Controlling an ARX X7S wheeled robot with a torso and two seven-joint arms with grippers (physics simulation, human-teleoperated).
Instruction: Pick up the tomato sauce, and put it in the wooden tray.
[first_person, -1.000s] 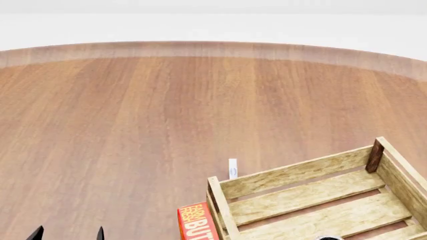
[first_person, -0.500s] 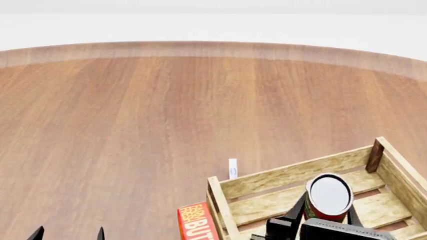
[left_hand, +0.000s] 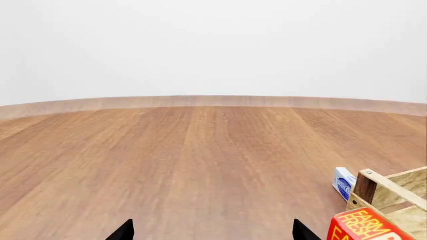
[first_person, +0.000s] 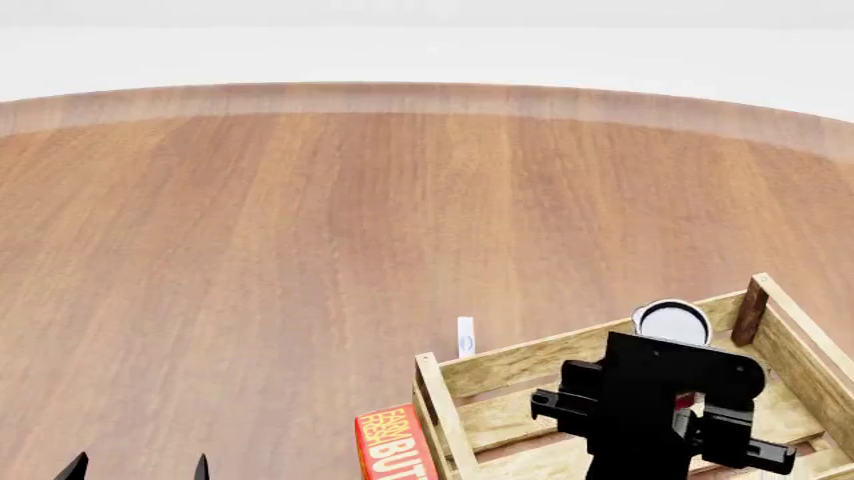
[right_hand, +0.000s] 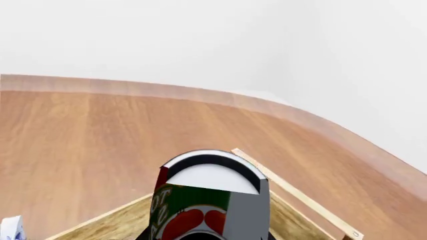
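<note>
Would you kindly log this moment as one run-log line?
right gripper: holds red-green labelled tin can | over pale slatted wooden crate | left gripper: open, idle

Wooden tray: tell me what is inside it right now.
Over the wooden tray, the right gripper holds the tomato sauce above the bare slats. The gripper's body covers much of the floor, so anything lying beneath it, and whether the can touches the slats, cannot be seen.

table (first_person: 267, 230): round, reddish-brown wood grain, paler rim band | butter box (first_person: 392, 446): red with pale lettering, lying flat on table, cut off by frame edge | small white-and-blue packet (first_person: 465, 337): on table, just beyond butter box, standing on edge | backdrop: plain white
</note>
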